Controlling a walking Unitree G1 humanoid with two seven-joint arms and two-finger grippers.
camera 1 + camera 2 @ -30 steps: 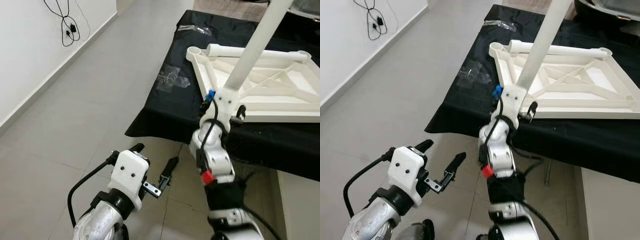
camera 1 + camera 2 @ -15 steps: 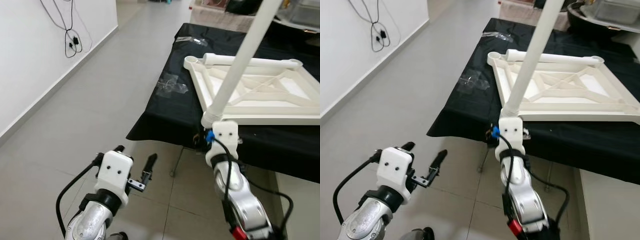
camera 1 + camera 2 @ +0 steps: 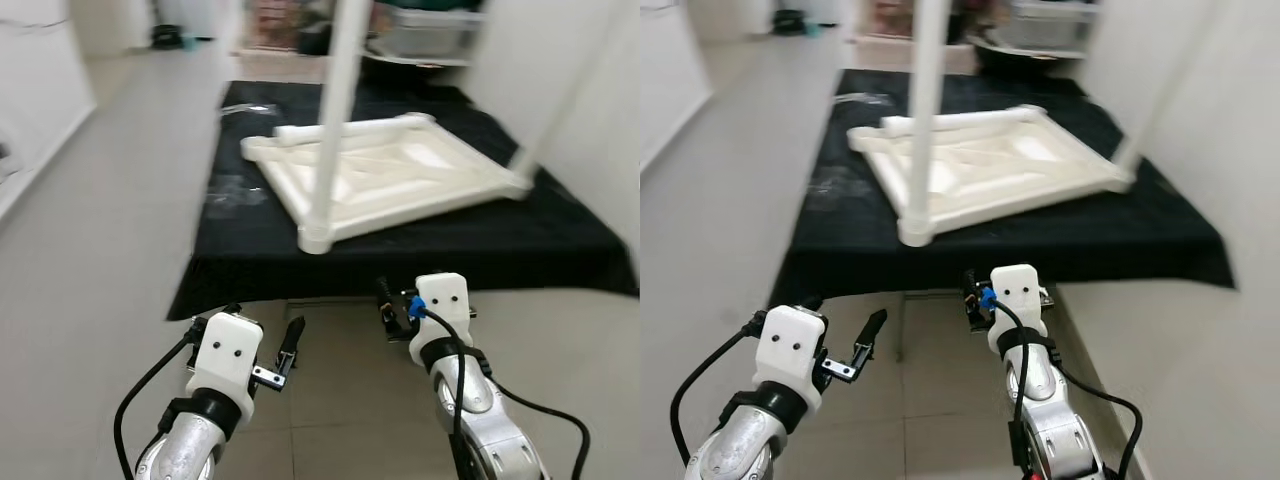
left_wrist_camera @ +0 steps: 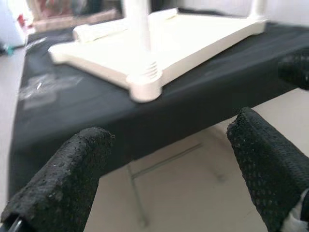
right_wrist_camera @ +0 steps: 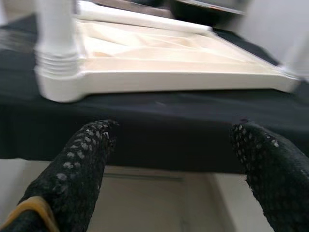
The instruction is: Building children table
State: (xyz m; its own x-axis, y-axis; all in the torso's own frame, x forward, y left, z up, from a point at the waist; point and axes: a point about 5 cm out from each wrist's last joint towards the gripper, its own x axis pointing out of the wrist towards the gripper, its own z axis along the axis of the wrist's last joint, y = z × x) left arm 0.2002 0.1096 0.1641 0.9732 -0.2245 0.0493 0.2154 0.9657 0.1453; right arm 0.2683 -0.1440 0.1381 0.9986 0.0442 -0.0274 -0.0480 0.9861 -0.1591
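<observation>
The white children's table top [image 3: 410, 175] lies upside down on a black-covered table [image 3: 250, 270]. One white leg [image 3: 335, 110] stands upright in its near corner socket [image 3: 313, 238]. A second leg [image 3: 555, 110], blurred, rises from the right corner. A loose leg [image 3: 390, 124] lies along the far edge. My left gripper [image 3: 262, 325] is open and empty in front of the cloth's front edge. My right gripper [image 3: 975, 300] is also open and empty, just in front of the table edge. The wrist views show the left fingers [image 4: 63, 179] and right fingers [image 5: 72, 169] spread wide, facing the socket corner.
Clear plastic wrap [image 3: 230, 190] lies on the cloth at the left. Grey floor tiles [image 3: 90, 250] stretch to the left of the table. A white wall [image 3: 600, 200] stands close on the right. Bins [image 3: 420, 30] sit behind the table.
The right gripper has let go of the leg, which now stands in the corner socket, and has drawn back from the table edge. The camera has swung, shifting and blurring the whole view.
</observation>
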